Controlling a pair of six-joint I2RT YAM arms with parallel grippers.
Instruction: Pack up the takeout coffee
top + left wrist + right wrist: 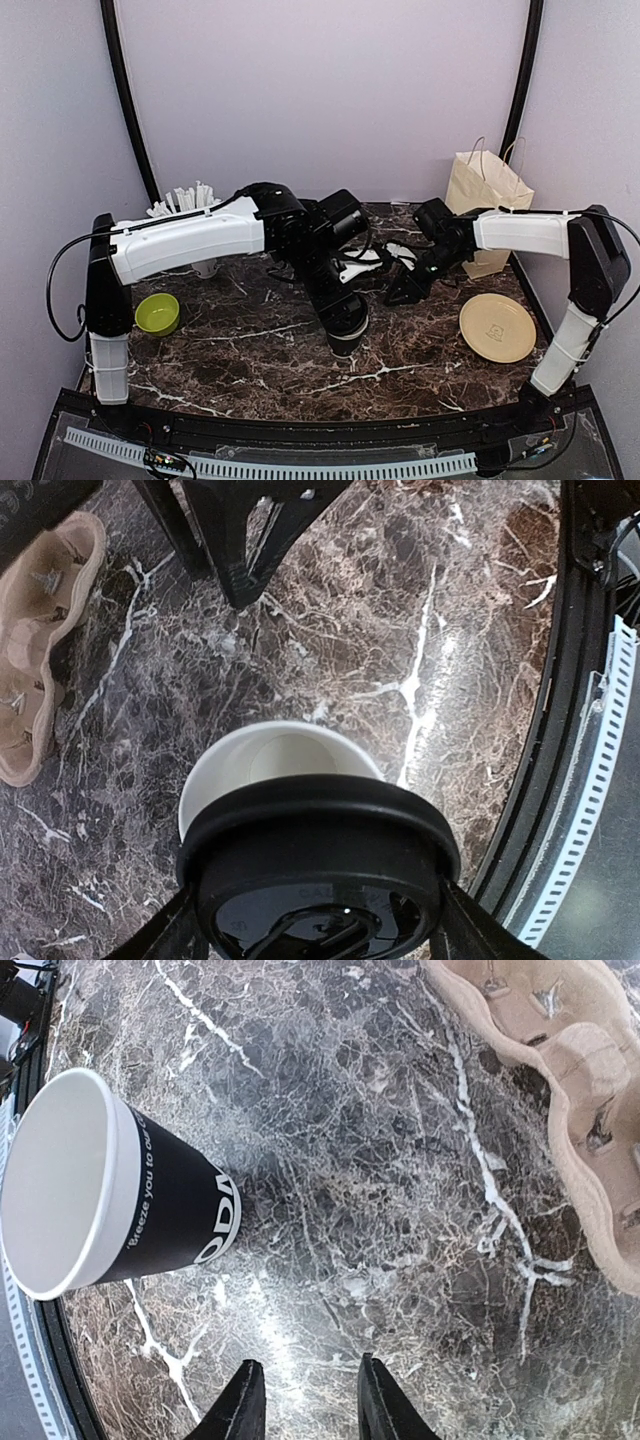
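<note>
Pale lilac walls (pixel 320 90) close in a dark, white-veined marble table (pixel 380 1210). Around its middle stands the takeout coffee's small paper cup with a black sleeve and white top band (pixel 170 1210), upright, open and apparently empty. Just above it, the left gripper (pixel 315 922) stands wide, its fingers clamped on the rim of the round black plastic lid (pixel 320 865). The right gripper (pixel 308 1400) hangs to the right of the cup with a narrow gap and nothing between its fingers.

An empty cup will likely be very light, easy to tip and easy to crush. A gentle grip on the sleeve at mid-height looks safest. The lid seems thin and springy, so its rim is the place to hold.

From above, the left arm partly hides the cup. I cannot tell whether the lid touches the cup's rim. A tan moulded-pulp cup carrier (pixel 580 1080), apart from the cup, is cut off at the frame edges.
</note>
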